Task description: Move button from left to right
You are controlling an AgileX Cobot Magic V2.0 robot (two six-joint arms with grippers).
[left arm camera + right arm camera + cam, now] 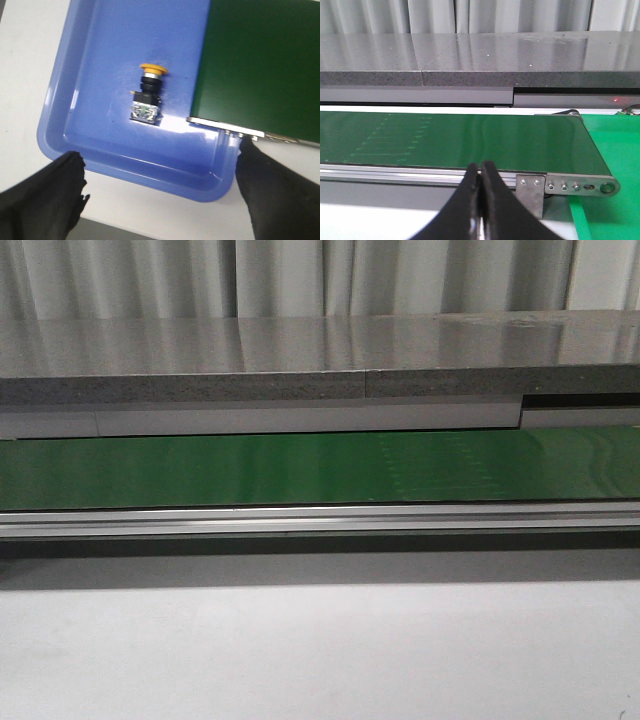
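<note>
The button [146, 93], with a yellow-orange mushroom cap and a black body with small green and red marks, lies on its side in a blue tray [90, 130] in the left wrist view. My left gripper [160, 175] is open and empty, its black fingers [47, 192] spread wide above the tray's near rim, short of the button. My right gripper [480, 172] is shut with nothing between its fingertips, in front of the conveyor rail. Neither gripper nor the button shows in the front view.
A green conveyor belt [300, 468] with an aluminium rail [300, 520] runs across the table; it also shows beside the tray [265, 65] and in the right wrist view [470, 140], ending at a bracket [570, 186]. A grey stone ledge [300, 360] stands behind. A green mat [615, 145] lies past the belt's end.
</note>
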